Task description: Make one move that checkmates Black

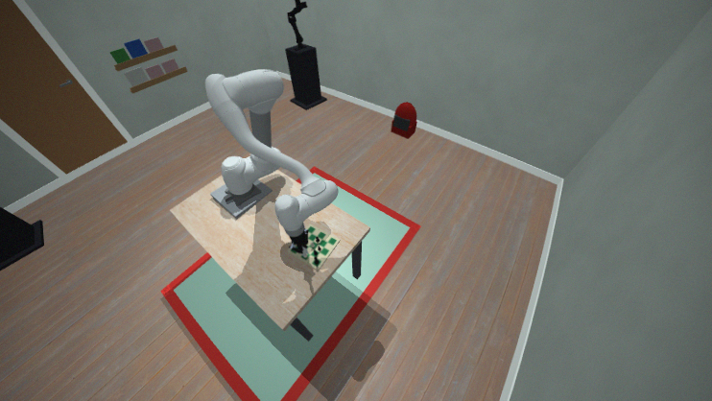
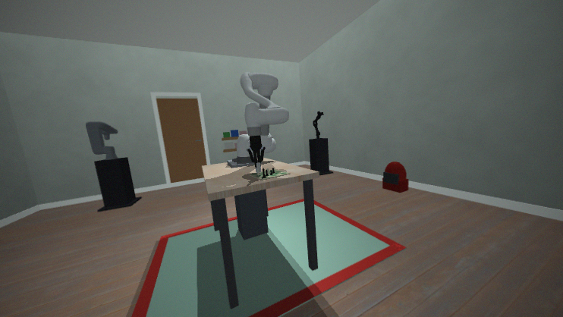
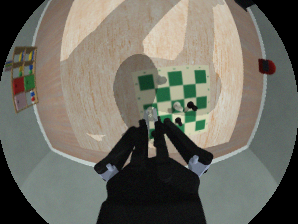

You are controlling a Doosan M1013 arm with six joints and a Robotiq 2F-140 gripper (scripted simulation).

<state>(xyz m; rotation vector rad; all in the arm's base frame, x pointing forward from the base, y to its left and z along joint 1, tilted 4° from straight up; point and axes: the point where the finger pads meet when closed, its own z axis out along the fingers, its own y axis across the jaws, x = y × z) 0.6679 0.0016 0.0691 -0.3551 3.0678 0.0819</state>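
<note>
1. The step in hand appears to be carrying White's mating piece: the gripper [image 3: 153, 124] is closed on a small white chess piece [image 3: 150, 115], pinched between its dark fingers
2. In the wrist view the white chess piece sits at the fingertips over the near left part of the green-and-white chessboard [image 3: 174, 99]; whether it is lifted off the board or touching it cannot be told
3. The exterior view shows the gripper [image 2: 256, 160] pointing straight down at the board's near left edge, with a pale piece just below it
4. The board lies near one corner of the wooden surface [image 1: 234, 248], with several black pieces [image 2: 268, 171] and another white one standing on it
5. Piece types and the edge lettering are too small to read, so the target square cannot be named
6. The next move likely calls for lowering the piece upright, centred in its square, then opening the fingers without nudging neighbouring pieces
7. The held piece looks pale, slim and upright, with a rounded top
</note>
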